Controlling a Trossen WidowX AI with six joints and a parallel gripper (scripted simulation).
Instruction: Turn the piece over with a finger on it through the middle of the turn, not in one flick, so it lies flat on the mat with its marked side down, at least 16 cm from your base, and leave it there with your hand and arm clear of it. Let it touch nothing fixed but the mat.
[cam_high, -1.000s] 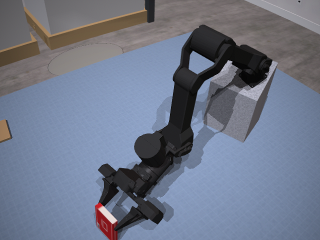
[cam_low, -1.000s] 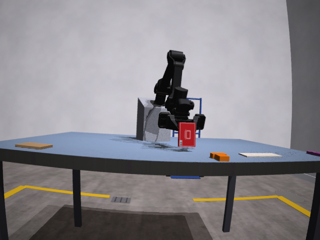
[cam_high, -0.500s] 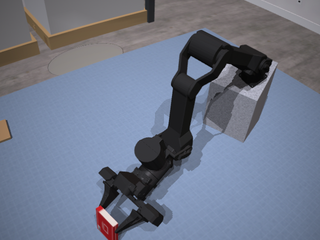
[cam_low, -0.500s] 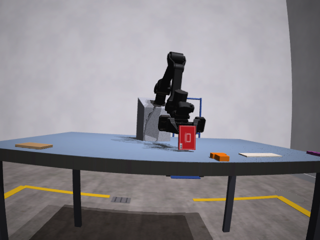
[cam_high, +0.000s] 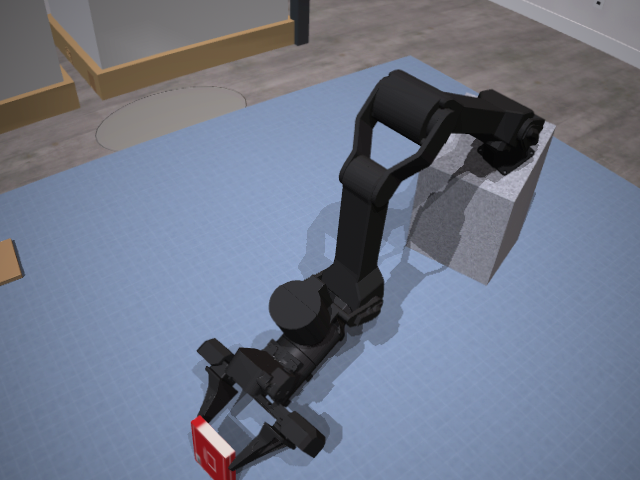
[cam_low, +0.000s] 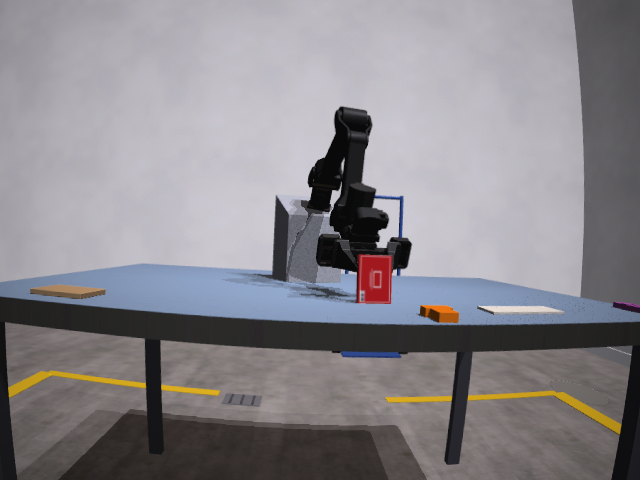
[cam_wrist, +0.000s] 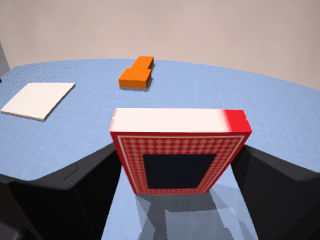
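The piece is a flat red slab (cam_high: 211, 448) with a white rectangle mark on one broad face. It stands upright on its edge on the blue mat. My gripper (cam_high: 219, 436) is shut on it, one finger on each side edge. In the exterior view the piece (cam_low: 374, 278) shows its marked face toward the camera, with its lower edge at the mat, and the gripper (cam_low: 364, 254) sits low behind it. In the wrist view the piece (cam_wrist: 179, 152) stands between the two black fingers, with a dotted face and a dark square toward the camera.
The grey stone block (cam_high: 478, 202) that carries my base stands far behind the piece. An orange piece (cam_low: 439, 313) and a white flat plate (cam_low: 520, 309) lie on the mat to the right. A brown board (cam_low: 67, 291) lies at the far left.
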